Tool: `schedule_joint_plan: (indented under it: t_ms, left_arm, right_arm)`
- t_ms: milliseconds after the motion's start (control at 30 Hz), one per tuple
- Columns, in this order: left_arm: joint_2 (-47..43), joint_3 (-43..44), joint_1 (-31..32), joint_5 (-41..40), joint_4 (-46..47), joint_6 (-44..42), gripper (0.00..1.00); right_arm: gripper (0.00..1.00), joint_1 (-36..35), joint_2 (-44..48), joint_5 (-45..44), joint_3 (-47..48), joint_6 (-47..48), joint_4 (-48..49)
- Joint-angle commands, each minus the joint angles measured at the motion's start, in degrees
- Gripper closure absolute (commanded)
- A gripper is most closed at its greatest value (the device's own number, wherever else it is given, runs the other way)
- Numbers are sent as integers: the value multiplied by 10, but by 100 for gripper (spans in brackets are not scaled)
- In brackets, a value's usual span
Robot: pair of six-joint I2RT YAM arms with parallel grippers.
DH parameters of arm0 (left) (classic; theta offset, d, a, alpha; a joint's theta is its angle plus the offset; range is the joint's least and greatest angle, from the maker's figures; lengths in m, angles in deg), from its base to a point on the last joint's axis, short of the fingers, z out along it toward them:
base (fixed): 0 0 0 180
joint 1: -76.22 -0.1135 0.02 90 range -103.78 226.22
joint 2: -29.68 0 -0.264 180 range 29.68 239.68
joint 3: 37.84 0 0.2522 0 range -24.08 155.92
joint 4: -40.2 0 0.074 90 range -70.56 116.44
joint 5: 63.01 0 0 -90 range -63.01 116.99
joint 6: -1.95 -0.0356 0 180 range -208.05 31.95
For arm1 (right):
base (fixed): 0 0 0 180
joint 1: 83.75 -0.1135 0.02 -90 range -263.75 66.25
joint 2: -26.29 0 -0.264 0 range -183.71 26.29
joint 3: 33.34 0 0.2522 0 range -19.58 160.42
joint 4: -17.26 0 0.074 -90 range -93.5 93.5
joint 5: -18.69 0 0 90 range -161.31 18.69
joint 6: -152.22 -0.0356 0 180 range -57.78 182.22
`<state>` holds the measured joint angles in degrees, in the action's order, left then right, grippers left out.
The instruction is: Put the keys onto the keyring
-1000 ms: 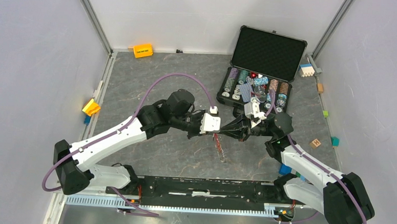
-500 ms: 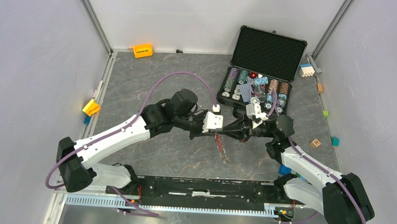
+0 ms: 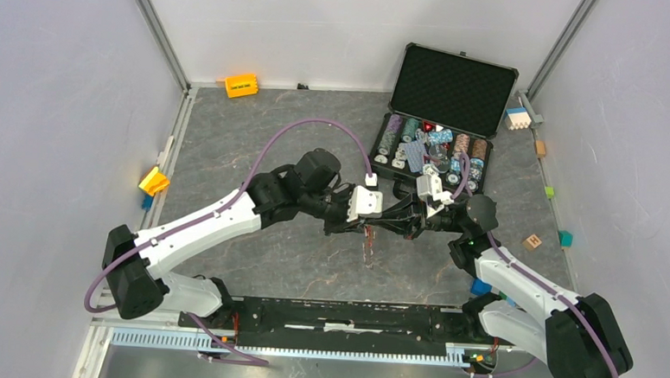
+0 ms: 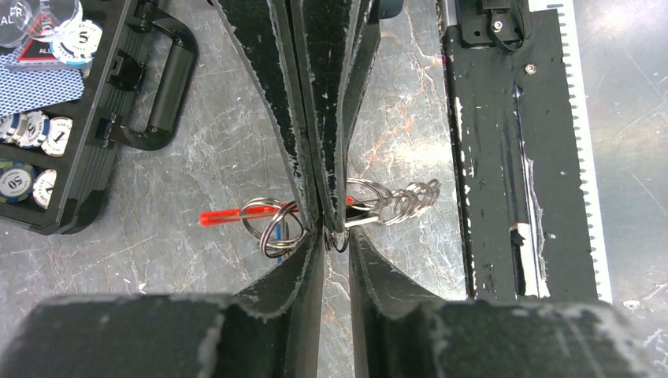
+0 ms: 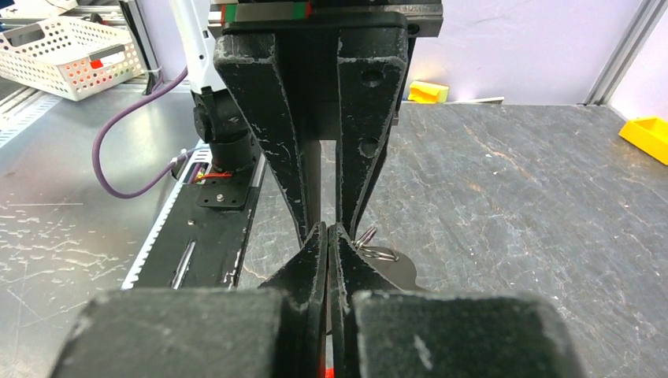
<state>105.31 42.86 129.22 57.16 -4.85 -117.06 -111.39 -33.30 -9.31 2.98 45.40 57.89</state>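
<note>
The grey table (image 3: 256, 133) lies open left of the arms, while the black chip case (image 3: 443, 117) crowds the far right. Mid-table the 2 claws meet tip to tip. The left gripper (image 4: 336, 238) stands narrowly parted. The right gripper (image 5: 327, 230) pinches the keyring (image 4: 276, 234), and its red fob (image 4: 219, 216) hangs clear. Only the left wrist view shows the linked rings and a chip (image 4: 79, 39) marked 5.

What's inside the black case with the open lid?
The black case holds rows of colourful poker chips and a blue patterned card pack. The right arm covers part of its front edge, so what lies there is hidden.
</note>
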Motion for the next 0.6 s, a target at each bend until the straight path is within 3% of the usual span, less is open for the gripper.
schedule_joint_plan:
  t_ms: [0,200,567]
  left_arm:
    - [-9,32,1,0,8,10,73]
    - [-36,25,-3,-18,9,-2,68]
    - [-41,6,-3,14,23,-17,69]
  right_arm:
    - [100,-1,14,-13,6,27,7]
    - [100,0,11,-16,11,49,-22]
    - [100,0,8,-19,13,47,-26]
